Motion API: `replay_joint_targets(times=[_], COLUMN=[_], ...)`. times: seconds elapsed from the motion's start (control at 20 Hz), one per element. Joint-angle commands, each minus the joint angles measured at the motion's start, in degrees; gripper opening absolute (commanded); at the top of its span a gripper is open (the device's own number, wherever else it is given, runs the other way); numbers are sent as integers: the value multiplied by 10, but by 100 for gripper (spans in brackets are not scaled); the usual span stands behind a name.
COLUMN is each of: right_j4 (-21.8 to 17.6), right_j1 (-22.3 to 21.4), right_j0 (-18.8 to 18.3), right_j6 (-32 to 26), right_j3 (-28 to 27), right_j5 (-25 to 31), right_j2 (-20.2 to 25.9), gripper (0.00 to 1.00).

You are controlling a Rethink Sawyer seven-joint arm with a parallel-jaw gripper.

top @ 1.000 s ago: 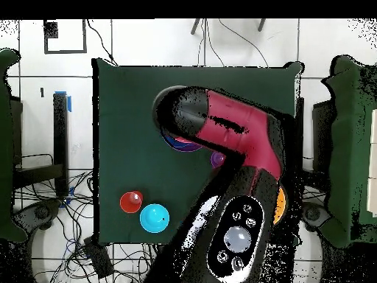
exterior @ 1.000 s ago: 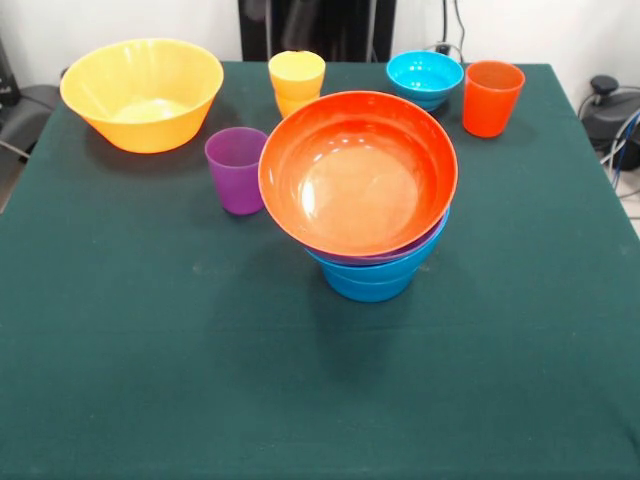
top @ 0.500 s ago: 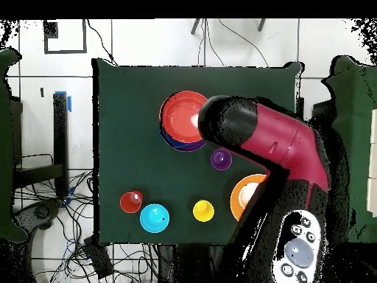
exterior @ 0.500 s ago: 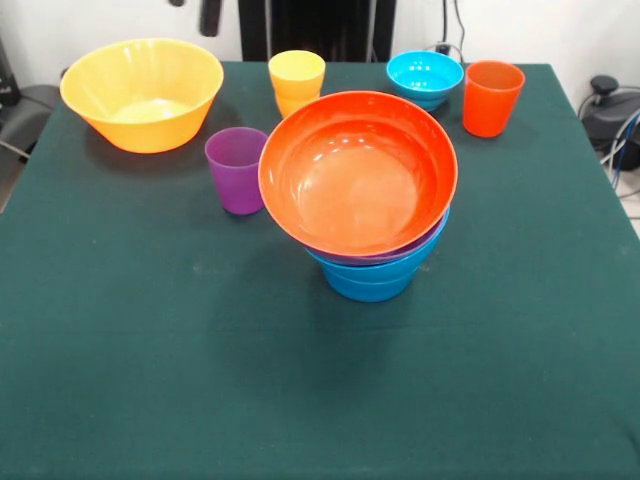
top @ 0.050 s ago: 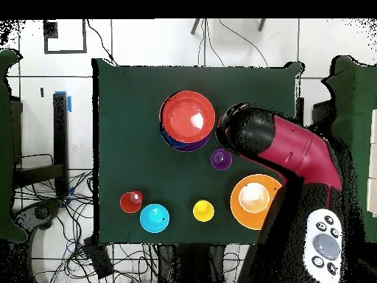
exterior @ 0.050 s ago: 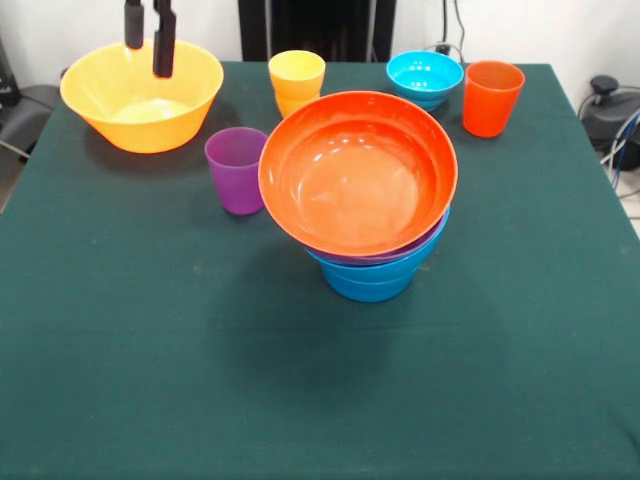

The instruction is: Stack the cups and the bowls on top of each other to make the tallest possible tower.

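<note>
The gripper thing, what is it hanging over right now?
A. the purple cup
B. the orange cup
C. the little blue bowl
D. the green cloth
D: in the front view the gripper hangs with its two dark fingers apart and empty, high over the green cloth, close to the purple cup and the bowl tower.

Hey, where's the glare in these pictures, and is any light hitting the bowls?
Front view: soft white glare patches sit inside the orange bowl atop the tower, with small glints in the cyan bowl and a pale sheen in the yellow bowl; the tower casts only a faint shadow on the green cloth. Overhead view: the orange and yellow bowl centres look washed out.
</note>
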Motion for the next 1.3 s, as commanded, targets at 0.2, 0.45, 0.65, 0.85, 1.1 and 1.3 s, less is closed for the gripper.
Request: replay_joint_targets(times=[0.2,0.45,0.65,0.85,1.1,1.3], right_j4=[-96,-122,-147,-169,-184,-197], right_j1=[24,30,42,52,61,66], right_j0=[-51,-75,-82,-74,-77,-71], right_j6=[-151,-135,-115,-86,-76,-79], right_j3=[95,112,116,113,124,119], right_j5=[-63,-72,-93,-103,-96,-69], right_j2=[149,177,187,183,187,183], gripper=[100,100,100,100,100,100])
